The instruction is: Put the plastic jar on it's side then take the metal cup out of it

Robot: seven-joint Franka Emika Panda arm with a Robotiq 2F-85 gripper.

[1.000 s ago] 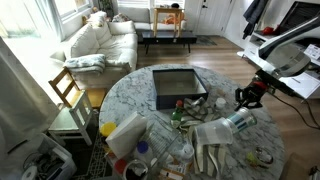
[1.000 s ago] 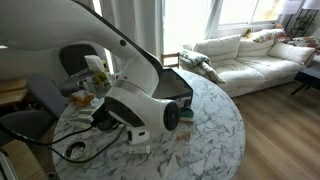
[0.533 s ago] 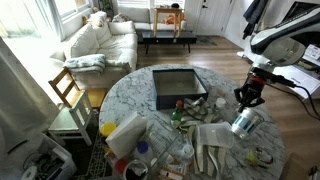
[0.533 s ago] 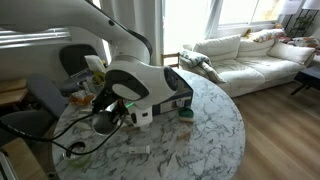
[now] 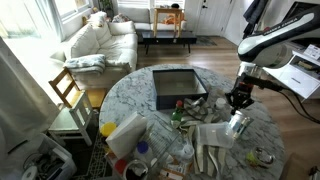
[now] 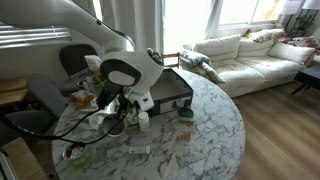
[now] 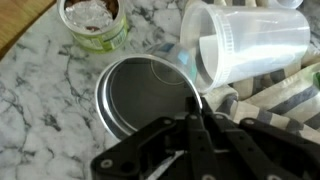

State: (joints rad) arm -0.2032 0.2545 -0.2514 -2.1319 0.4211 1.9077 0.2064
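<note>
The plastic jar (image 7: 245,45) lies on its side on a striped cloth, mouth toward the camera; in an exterior view it is the pale jar (image 5: 212,133) near the table's right. The metal cup (image 7: 140,95), shiny with a dark inside, is outside the jar, just in front of its mouth. My gripper (image 7: 193,103) is shut on the cup's rim, one finger inside and one outside. In an exterior view the gripper (image 5: 238,100) points down with the metal cup (image 5: 236,123) hanging under it.
A flat tin with a green label (image 7: 95,20) sits on the marble beside the cup. A dark tray (image 5: 178,85) lies mid-table, and a white jug with yellow (image 5: 125,132) stands among clutter at the front. The round table's edge (image 5: 275,130) is close by.
The gripper has turned, holding the cup, but has barely moved from its place. The gripper has stayed shut throughout.
</note>
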